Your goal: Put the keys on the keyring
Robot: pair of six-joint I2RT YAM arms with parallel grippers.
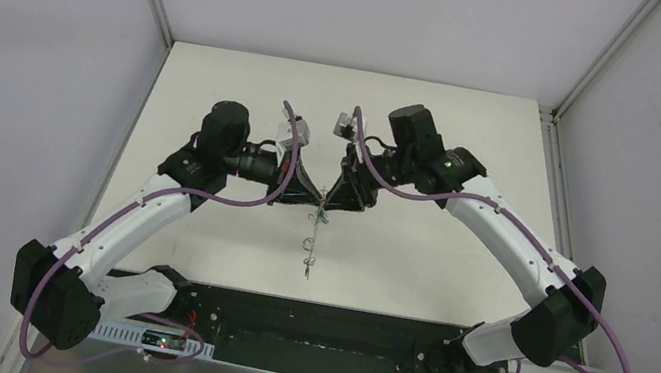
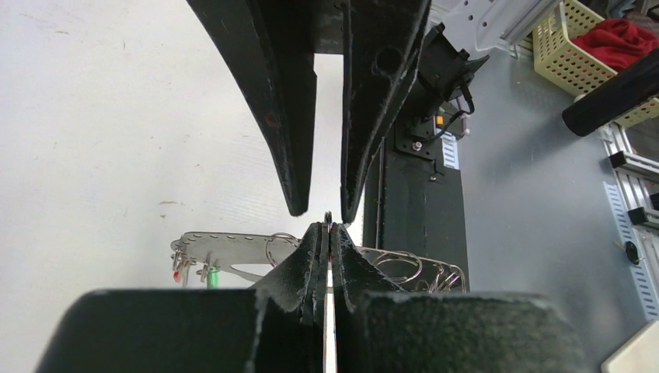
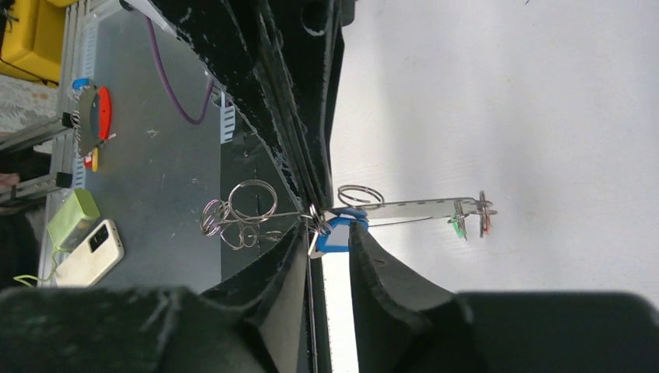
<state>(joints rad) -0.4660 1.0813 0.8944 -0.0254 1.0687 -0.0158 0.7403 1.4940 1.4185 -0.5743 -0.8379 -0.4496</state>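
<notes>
My two grippers meet tip to tip above the middle of the table. My left gripper is shut on the thin edge of the keyring, a grey metal piece that hangs below both grippers. Red and green tagged keys dangle at its one end, loose rings at the other. My right gripper is slightly open at the blue-tagged key, which fills the gap between its fingertips, right against the keyring.
The white table lies under both arms. The black base rail runs along the near edge. Off the table there are a phone, a yellow bin and a basket with red cloth.
</notes>
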